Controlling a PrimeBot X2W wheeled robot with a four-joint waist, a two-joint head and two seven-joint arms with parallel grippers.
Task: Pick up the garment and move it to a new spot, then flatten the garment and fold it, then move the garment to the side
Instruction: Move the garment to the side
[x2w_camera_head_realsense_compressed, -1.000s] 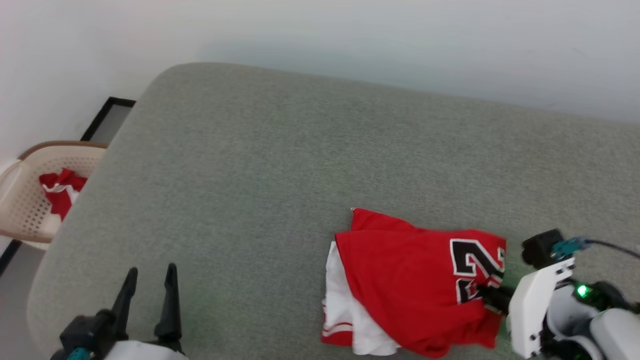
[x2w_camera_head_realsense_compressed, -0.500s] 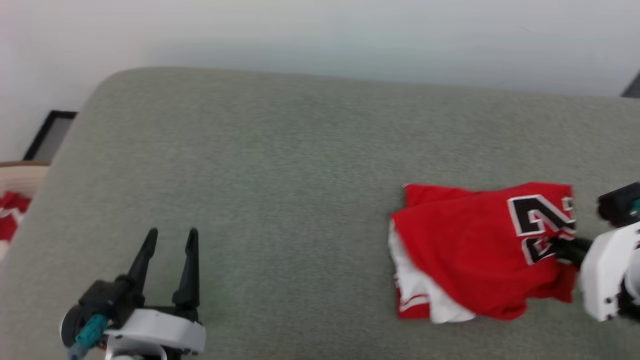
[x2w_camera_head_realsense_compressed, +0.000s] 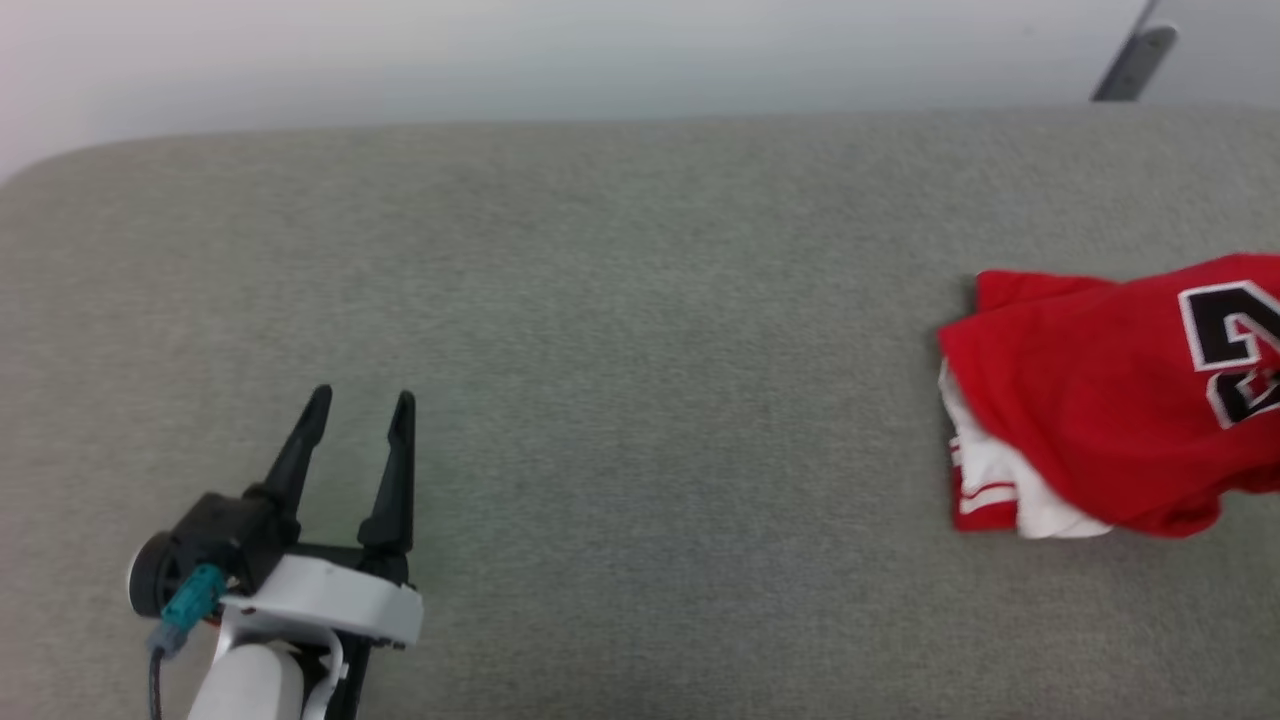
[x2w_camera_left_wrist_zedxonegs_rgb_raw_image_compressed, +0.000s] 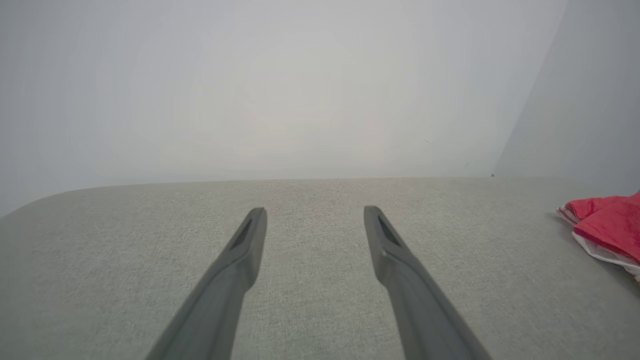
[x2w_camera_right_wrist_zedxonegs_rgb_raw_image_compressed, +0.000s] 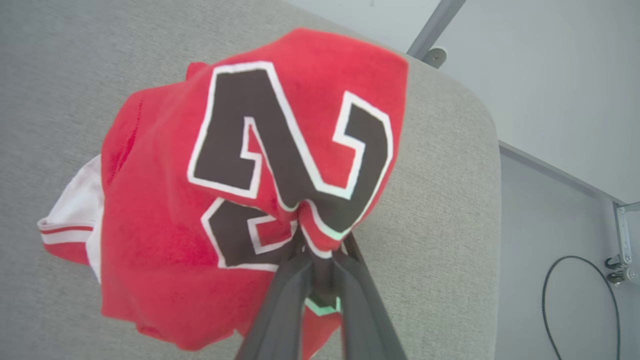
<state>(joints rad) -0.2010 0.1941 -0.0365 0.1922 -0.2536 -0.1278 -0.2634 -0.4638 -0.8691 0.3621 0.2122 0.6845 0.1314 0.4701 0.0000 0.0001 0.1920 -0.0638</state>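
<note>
While your L pincer (x2w_camera_head_realsense_compressed: 360, 400) hangs over the grey padded surface (x2w_camera_head_realsense_compressed: 640, 300) w/ fingers wide apart, your R pincer (x2w_camera_right_wrist_zedxonegs_rgb_raw_image_compressed: 322, 252) is clamped on the garment (x2w_camera_right_wrist_zedxonegs_rgb_raw_image_compressed: 165, 220), approx. at its black number. The garment sits bunched at the surface's right end.

Grey-green padded surface (x2w_camera_head_realsense_compressed: 640, 330) set against a plain pale wall (x2w_camera_head_realsense_compressed: 560, 50)

The surface is wide, covered in woven fabric, with rounded corners and a soft edge. The light is even and diffuse. A grey metal strut (x2w_camera_right_wrist_zedxonegs_rgb_raw_image_compressed: 430, 27) slants up the wall past one corner. Beside that corner is pale grey floor (x2w_camera_right_wrist_zedxonegs_rgb_raw_image_compressed: 550, 210), where a thin black cable (x2w_camera_right_wrist_zedxonegs_rgb_raw_image_compressed: 575, 257) loops near a small metal bracket (x2w_camera_right_wrist_zedxonegs_rgb_raw_image_compressed: 620, 260).
</note>
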